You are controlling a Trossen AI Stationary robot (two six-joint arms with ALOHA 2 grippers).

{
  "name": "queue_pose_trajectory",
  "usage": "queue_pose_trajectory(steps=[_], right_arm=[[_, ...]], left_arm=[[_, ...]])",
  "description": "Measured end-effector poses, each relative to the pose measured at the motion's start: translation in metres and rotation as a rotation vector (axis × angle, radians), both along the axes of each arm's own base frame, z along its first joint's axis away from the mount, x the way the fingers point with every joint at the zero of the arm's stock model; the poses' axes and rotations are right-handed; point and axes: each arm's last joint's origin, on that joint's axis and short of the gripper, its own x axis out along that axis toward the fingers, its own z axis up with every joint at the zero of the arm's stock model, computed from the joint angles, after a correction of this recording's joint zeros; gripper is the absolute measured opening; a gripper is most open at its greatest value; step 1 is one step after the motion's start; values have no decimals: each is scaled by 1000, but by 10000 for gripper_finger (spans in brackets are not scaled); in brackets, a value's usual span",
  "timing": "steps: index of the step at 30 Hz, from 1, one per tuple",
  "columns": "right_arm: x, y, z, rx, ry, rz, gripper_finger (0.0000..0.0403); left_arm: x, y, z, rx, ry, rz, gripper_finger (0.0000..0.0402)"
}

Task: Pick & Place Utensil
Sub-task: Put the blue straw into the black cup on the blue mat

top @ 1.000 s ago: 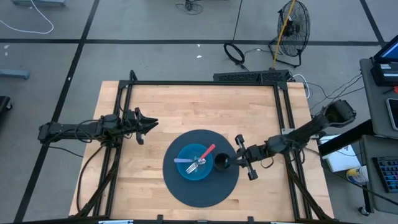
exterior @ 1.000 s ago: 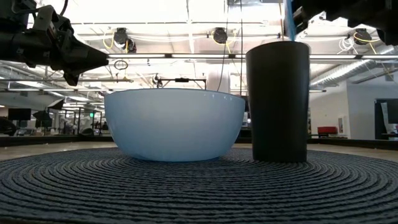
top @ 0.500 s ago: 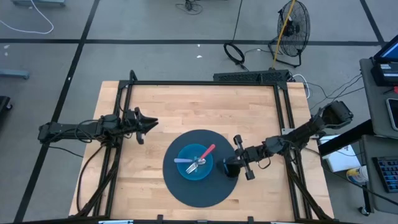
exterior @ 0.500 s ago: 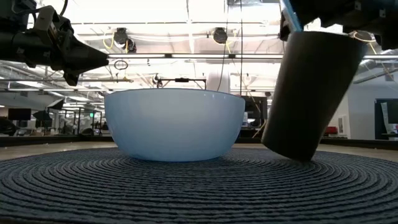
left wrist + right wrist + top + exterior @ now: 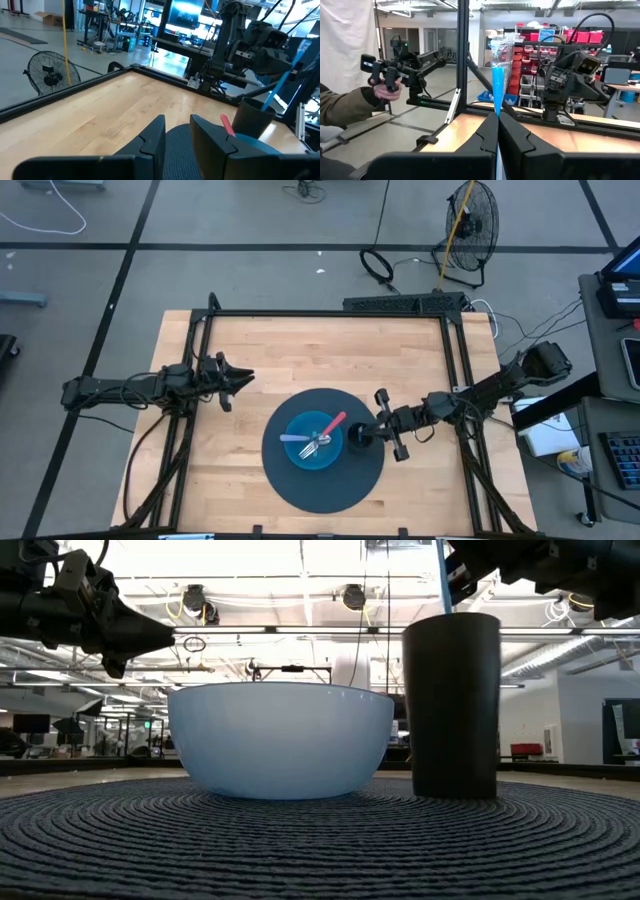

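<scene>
A black cup (image 5: 451,705) stands upright on the dark round mat (image 5: 325,485), beside the pale blue bowl (image 5: 280,738). The bowl (image 5: 313,442) holds a red-handled utensil (image 5: 334,421), a fork and another piece. My right gripper (image 5: 366,432) hovers over the cup (image 5: 356,439), shut on a blue utensil (image 5: 496,70). This blue utensil (image 5: 281,82) slants down into the cup (image 5: 252,117). My left gripper (image 5: 240,377) waits open above the table's left half, apart from everything. My right gripper pinches the blue utensil between its two fingers, partway along its shaft (image 5: 496,114). The fingers come level from the table's right and lie across it. The utensil stands steeply, its upper part above the fingers and its lower end (image 5: 444,590) down inside the cup.
A black frame (image 5: 330,313) runs along the table's edges. Bare wood lies at the far side (image 5: 330,350) and the near left of the mat. A person's hand with a controller (image 5: 385,82) shows beyond the table in the right wrist view.
My right gripper moved slightly toward the table's far side, still shut on the blue utensil. Half a second ago the cup was tipped over on its base edge; it now stands upright again, shifted slightly from where it began.
</scene>
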Motion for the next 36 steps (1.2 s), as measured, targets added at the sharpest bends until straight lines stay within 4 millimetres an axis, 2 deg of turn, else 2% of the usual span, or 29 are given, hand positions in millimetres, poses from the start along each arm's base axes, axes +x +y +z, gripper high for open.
queue_pose_trajectory(steps=[9, 23, 36], right_arm=[[0, 0, -1, 32, 18, -1, 7], [1, -2, -1, 42, 23, -7, 75], [5, -17, -2, 92, 42, -69, 125]], left_arm=[[0, 0, 0, 2, 5, 0, 93], [0, 0, 0, 0, 5, 0, 93], [0, 0, -1, 0, 6, 0, 93]])
